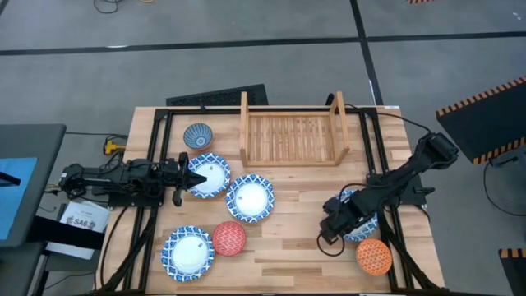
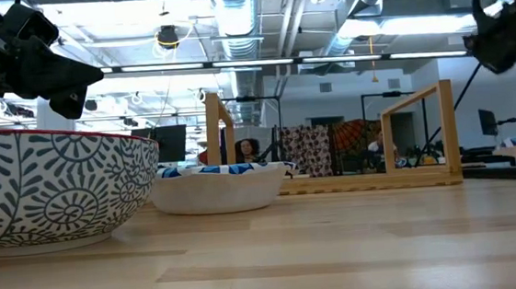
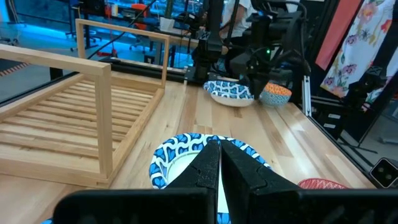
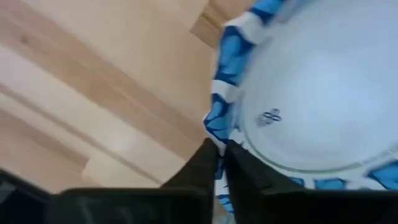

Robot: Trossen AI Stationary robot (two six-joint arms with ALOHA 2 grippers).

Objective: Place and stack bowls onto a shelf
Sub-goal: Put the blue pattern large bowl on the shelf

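The wooden shelf (image 1: 292, 136) stands at the table's far middle and holds nothing. My left gripper (image 1: 194, 176) is shut, over the left rim of a white blue-rimmed bowl (image 1: 211, 174). A second white bowl (image 1: 250, 198) sits to its right and a third (image 1: 188, 252) near the front. The red bowl (image 1: 229, 238), the orange bowl (image 1: 374, 256) and the small blue bowl (image 1: 198, 136) rest on the table. My right gripper (image 1: 331, 228) is shut on a fourth white bowl (image 1: 366, 228), mostly hidden under the arm. My left gripper's shut fingers (image 3: 219, 155) lie over the white bowl's inside (image 3: 180, 165); they do not touch it. My right gripper pinches the bowl's blue rim (image 4: 217, 124) on its left near side, one finger inside and one outside. The fingers slant down from the far right. Whether the bowl is clear of the table I cannot tell.
A black metal frame (image 1: 164, 156) runs along both sides of the table under the arms. A dark flat panel lies beyond the far edge, mostly left of the shelf. Bare wood lies between the shelf and the bowls (image 1: 304, 197).
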